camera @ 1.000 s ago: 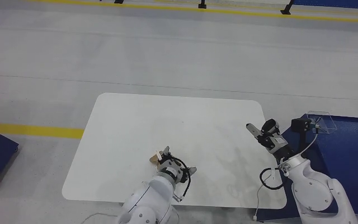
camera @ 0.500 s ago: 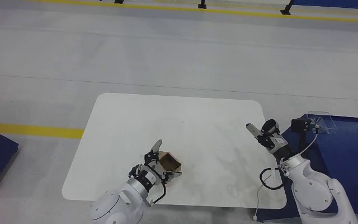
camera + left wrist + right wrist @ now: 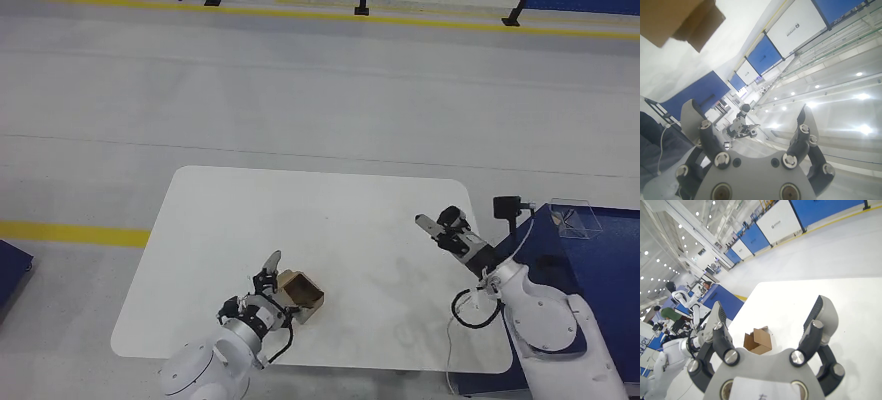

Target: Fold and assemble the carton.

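A small brown cardboard carton lies on the white desk, in the desk's left half near the edge closest to the robot. It is partly formed. The right wrist view looks into its open end, where the flaps stand out and are not tucked in.

The left end effector sits well above that near edge, just beside the carton on its left, with its two fingers spread wide and nothing between them. In the left wrist view the carton lies off to one side of the finger gap, not inside it. I cannot tell whether a fingertip touches the cardboard.

The right end effector is over the right part of the desk, well apart from the carton and pointed past it toward the desk's far left. Its fingers are also spread and hold nothing.

A blue stand adjoins the desk's right side and carries a clear plastic holder. A yellow line runs along the grey floor to the left of the desk.
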Robot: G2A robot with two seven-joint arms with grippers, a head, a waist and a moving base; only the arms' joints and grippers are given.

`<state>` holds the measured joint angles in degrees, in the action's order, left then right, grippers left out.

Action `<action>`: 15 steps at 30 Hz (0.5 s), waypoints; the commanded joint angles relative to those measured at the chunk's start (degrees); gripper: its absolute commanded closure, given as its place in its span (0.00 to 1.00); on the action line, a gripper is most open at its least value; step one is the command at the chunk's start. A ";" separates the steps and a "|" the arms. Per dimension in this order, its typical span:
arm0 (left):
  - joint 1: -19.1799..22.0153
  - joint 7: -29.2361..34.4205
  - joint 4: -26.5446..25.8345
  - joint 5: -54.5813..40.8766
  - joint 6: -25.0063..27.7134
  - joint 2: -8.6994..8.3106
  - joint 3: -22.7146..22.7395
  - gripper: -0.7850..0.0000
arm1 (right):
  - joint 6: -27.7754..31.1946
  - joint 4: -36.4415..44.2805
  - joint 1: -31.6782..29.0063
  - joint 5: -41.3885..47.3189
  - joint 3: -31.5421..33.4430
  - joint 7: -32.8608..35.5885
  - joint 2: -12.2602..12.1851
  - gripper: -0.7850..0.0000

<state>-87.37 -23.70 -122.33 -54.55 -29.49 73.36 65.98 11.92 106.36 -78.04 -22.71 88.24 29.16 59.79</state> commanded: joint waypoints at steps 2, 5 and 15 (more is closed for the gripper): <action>0.76 -11.76 -4.49 4.93 -12.09 0.03 -1.66 0.00 | -2.79 -4.60 6.08 -9.51 -8.86 1.71 0.80 0.00; 0.30 -18.64 -6.63 5.11 -18.16 0.28 -2.10 0.00 | -4.69 -10.46 11.70 -13.72 -17.10 2.18 2.00 0.00; 7.73 -22.58 9.66 2.46 -28.51 1.75 -6.51 0.00 | -4.91 -24.09 20.76 -19.12 -34.81 2.10 6.15 0.00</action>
<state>-80.67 -46.27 -114.96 -51.00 -58.03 75.00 60.65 6.97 83.10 -57.78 -42.09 54.33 31.22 65.66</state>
